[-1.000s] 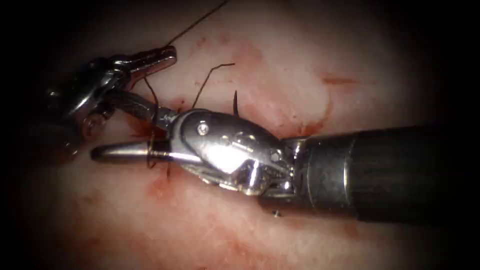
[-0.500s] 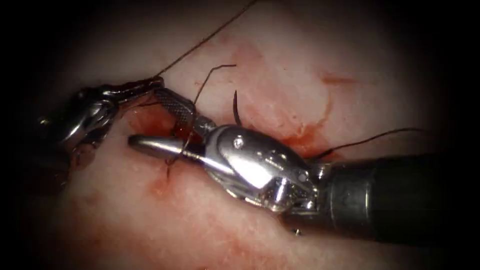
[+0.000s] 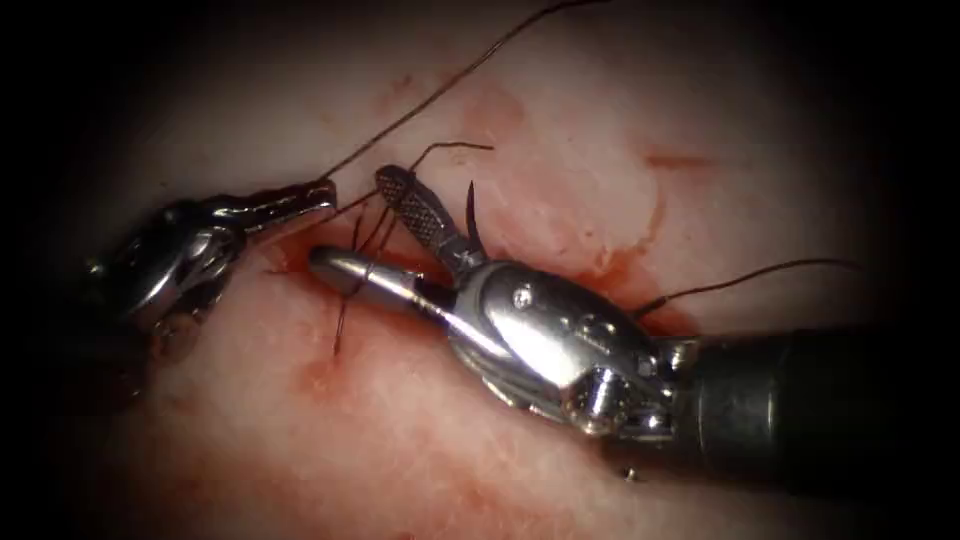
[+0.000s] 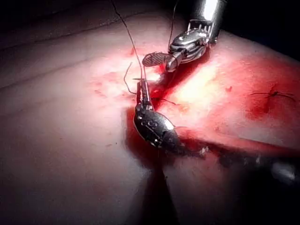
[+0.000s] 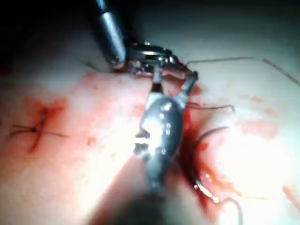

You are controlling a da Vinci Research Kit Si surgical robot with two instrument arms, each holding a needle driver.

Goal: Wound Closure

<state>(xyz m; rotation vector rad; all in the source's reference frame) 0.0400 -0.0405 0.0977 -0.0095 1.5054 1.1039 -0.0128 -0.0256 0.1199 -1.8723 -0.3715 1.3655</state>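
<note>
Tissue [image 3: 620,120] is lying under both tools. We are seeing the right tool [image 3: 365,225] gaping wide, thread [image 3: 400,125] looped around its lower jaw, holding nothing; the left tool [image 3: 315,193] is clamping the thread. The needle [image 5: 197,154] is lying loose beside the cut.

Support: the tissue [image 3: 620,110], pale, carried everything in the scene.
Cut: ran across the tissue, its margins wet.
Red fluid [image 3: 610,265]: pooled along the cut and smeared on both sides.
Needle [image 5: 199,157]: lay on the tissue just beside the cut, curved, held by neither tool.
Thread [image 3: 440,90]: trailed over the surface.
Finished stitch [image 5: 35,129]: sat well apart, short cut ends splayed.
</note>
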